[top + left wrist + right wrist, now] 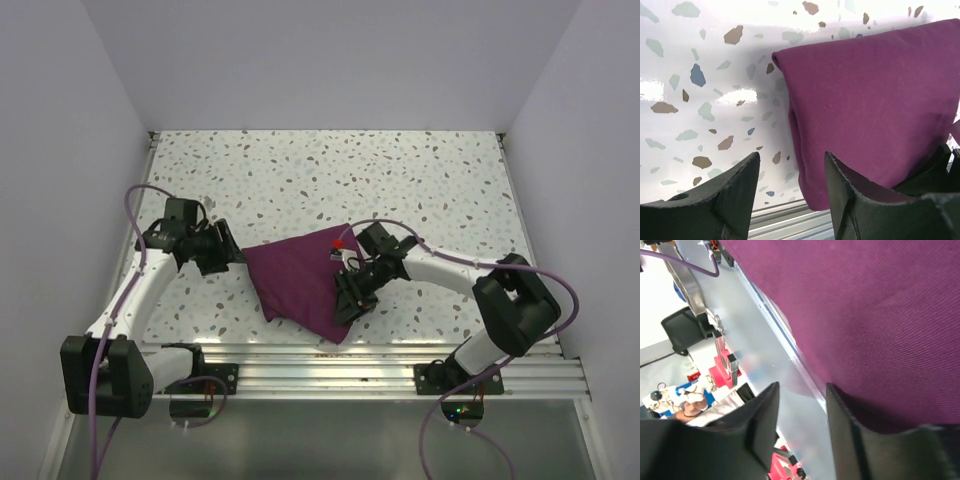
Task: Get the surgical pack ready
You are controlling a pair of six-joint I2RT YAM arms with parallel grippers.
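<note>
At the near edge, the aluminium rail [330, 360] carried both arm bases. Only the right wrist camera looked past it, to blurred red and black gear off the table. That view also showed the right gripper [801, 392] with its jaws parted and nothing clamped, the rail in the gap and purple cloth filling the frame above. Just beyond the rail, the surgical pack [300, 285] lay as a folded maroon bundle on the speckled table [330, 170], one corner near the rail. From above, the right gripper sat at its right edge and the left gripper [228, 258] at its left. The left wrist camera alone showed those jaws apart, gripping nothing, beside the bundle's folded corner. The wrap was closed and hid its contents.
</note>
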